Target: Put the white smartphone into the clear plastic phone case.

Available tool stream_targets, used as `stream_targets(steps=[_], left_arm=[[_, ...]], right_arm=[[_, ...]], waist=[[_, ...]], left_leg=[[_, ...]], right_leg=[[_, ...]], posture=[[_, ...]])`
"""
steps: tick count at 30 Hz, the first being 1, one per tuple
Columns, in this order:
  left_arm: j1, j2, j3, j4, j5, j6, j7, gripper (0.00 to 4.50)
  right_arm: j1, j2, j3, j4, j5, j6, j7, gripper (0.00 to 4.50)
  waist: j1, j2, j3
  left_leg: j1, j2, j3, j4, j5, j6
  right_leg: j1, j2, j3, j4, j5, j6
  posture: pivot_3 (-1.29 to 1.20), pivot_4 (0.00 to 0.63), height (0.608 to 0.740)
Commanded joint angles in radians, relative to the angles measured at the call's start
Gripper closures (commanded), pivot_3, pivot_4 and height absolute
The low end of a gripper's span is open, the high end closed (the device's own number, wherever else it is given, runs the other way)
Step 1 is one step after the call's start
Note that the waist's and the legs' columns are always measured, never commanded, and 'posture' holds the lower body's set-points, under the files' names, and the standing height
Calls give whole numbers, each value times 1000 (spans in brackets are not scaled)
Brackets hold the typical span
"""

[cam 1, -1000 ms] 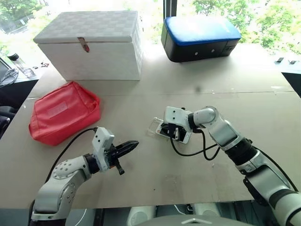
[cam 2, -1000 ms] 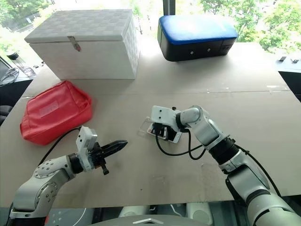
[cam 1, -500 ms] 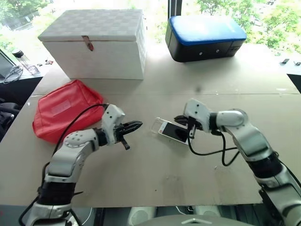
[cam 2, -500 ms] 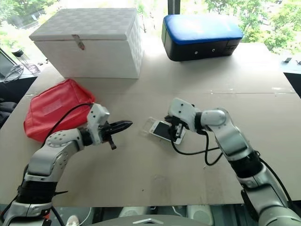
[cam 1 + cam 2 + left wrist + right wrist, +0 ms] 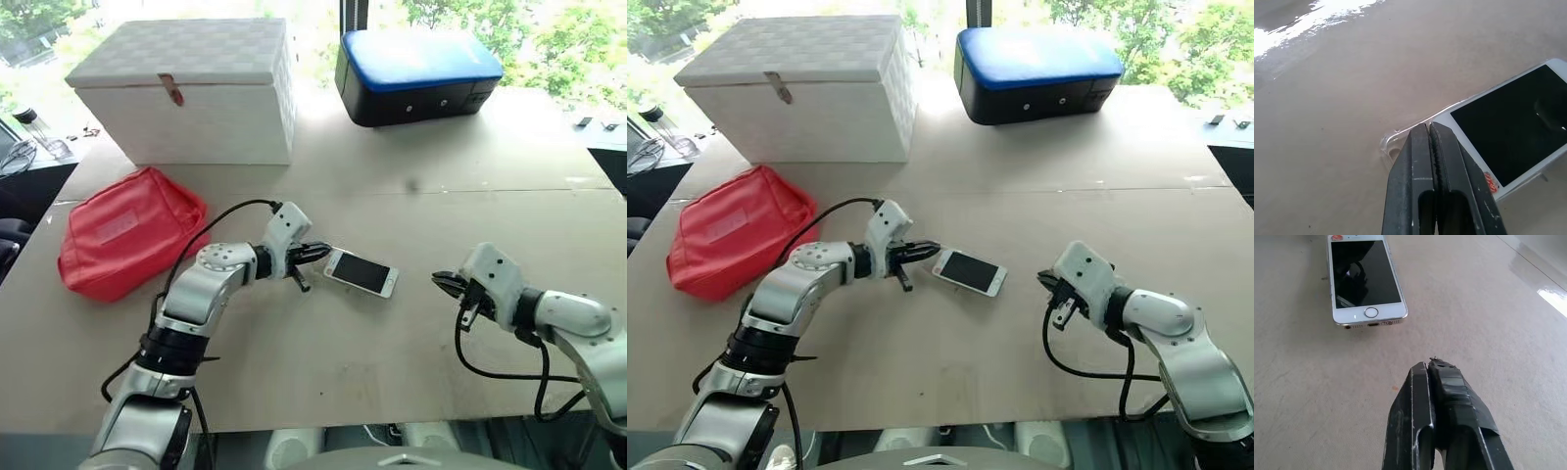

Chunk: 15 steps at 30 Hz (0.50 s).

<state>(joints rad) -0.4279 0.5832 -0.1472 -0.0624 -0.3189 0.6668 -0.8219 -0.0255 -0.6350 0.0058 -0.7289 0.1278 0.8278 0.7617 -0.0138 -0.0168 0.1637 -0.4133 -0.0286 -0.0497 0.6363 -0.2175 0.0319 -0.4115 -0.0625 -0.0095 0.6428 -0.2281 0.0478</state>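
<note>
The white smartphone [image 5: 361, 273] lies screen up in the middle of the table. It rests on the clear plastic phone case [image 5: 1392, 148], whose rounded corner sticks out past the phone's end. Whether the phone [image 5: 1508, 127] is seated inside the rim I cannot tell. My left gripper [image 5: 323, 252] is shut, its tips right at that case corner and the phone's left end. My right gripper [image 5: 441, 281] is shut on nothing and stands well to the right of the phone, pointing back at the home-button end [image 5: 1370, 312].
A red pouch [image 5: 127, 235] lies at the left. A white lidded box [image 5: 186, 93] and a black case with a blue top [image 5: 416, 73] stand at the back. The table's front edge [image 5: 323, 421] runs below both arms.
My right gripper has come off the phone and drawn back to the right. My left gripper has moved in from the left to the phone's end. The phone now lies flat.
</note>
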Motion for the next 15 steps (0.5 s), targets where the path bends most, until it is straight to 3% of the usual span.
stream_targets(steps=[1, 6, 15], left_arm=[[15, 59, 64, -44, -24, 12, -30, 4473], [38, 74, 119, -83, -56, 80, -7, 4473], [1, 37, 41, -23, -36, 75, -39, 4473]], right_arm=[[-15, -6, 37, -18, 20, -11, -16, 4500], [-41, -32, 86, -2, 36, -32, -4, 4500], [-118, -73, 216, 127, -37, -78, -20, 4500]], waist=[[0, 0, 0], [5, 0, 0], [14, -1, 0]], left_leg=[[0, 0, 0, 0, 0, 0], [-2, -1, 0, 1, 0, 0], [-2, -2, 1, 2, 0, 0]], right_leg=[[0, 0, 0, 0, 0, 0], [0, 0, -1, -1, 2, -3], [0, -1, -1, -1, 2, -3]], posture=[[0, 150, 740], [0, 150, 740], [0, 150, 740]])
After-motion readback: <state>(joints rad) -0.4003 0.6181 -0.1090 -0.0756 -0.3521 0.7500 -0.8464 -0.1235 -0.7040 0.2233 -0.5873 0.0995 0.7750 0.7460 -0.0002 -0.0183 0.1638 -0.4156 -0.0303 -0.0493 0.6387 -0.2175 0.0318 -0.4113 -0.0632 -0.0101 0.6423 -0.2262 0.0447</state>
